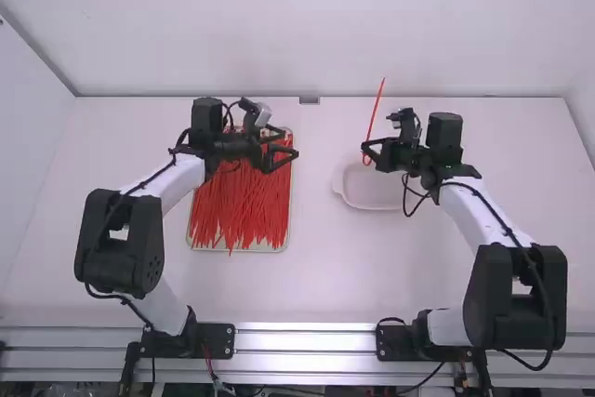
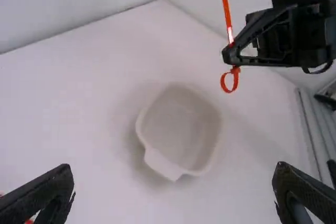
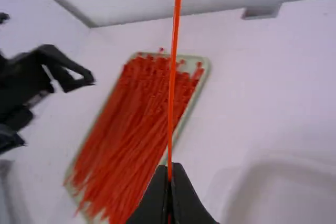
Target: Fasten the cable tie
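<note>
My right gripper [image 1: 370,150] is shut on a red cable tie [image 1: 376,111] and holds it upright above the far left rim of the white bowl [image 1: 372,189]. The tie's long tail [image 3: 175,72] rises from between my shut right fingers [image 3: 169,195]. Below them, in the left wrist view, the tie is closed into a small loop [image 2: 229,81] hanging over the bowl [image 2: 178,131]. My left gripper [image 1: 277,153] stands open with nothing in it, over the far right corner of the tray [image 1: 284,242] that carries a heap of red cable ties [image 1: 240,204].
The tray and the bowl lie side by side in the middle of the white table, with bare table all around them. White walls close the table in on the far side and the left.
</note>
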Robot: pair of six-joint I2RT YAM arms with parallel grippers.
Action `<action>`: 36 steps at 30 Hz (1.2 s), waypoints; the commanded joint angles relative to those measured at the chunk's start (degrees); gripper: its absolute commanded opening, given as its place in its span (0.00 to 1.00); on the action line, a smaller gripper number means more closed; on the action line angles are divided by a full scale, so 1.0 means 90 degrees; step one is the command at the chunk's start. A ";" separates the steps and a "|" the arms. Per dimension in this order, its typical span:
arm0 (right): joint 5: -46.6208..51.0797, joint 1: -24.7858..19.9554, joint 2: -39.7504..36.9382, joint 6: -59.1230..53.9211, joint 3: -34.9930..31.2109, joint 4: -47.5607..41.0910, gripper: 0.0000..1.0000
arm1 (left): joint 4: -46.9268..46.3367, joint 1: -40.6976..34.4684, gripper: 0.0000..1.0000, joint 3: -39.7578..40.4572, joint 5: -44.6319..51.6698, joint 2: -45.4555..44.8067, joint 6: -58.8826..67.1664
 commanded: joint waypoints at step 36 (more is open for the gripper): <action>0.2914 0.0440 0.1518 0.0532 -0.1460 0.2115 0.00 | -0.0692 0.0194 0.99 0.0126 0.0415 0.0000 0.0165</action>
